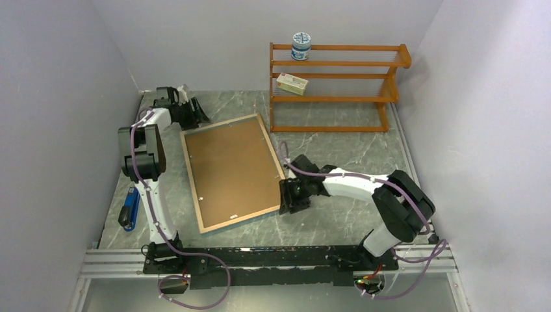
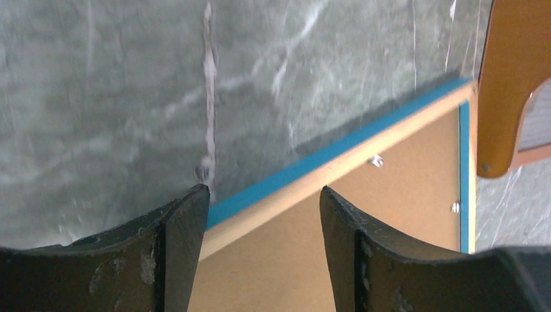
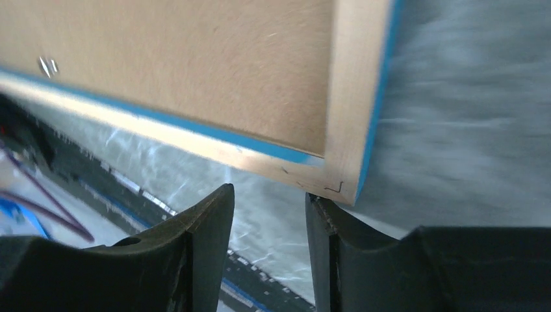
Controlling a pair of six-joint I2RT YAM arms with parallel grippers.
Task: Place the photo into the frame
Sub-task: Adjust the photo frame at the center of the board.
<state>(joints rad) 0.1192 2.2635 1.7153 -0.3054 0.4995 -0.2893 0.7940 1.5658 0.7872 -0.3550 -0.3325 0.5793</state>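
Surface: we log a grey marbled worktop, pale walls on three sides, shelf rack at back | frame: face down mid-worktop, brown backing board up | left end effector: jaws wide, empty, over far rim | right end effector: jaws apart, empty, by near-right corner

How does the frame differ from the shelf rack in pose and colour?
The frame lies flat, back up, brown backing board showing; the shelf rack stands upright at the back. The frame's rim is pale wood edged blue; the rack is orange-brown. The rack carries a tin and a box; the frame carries nothing. Both look wooden.
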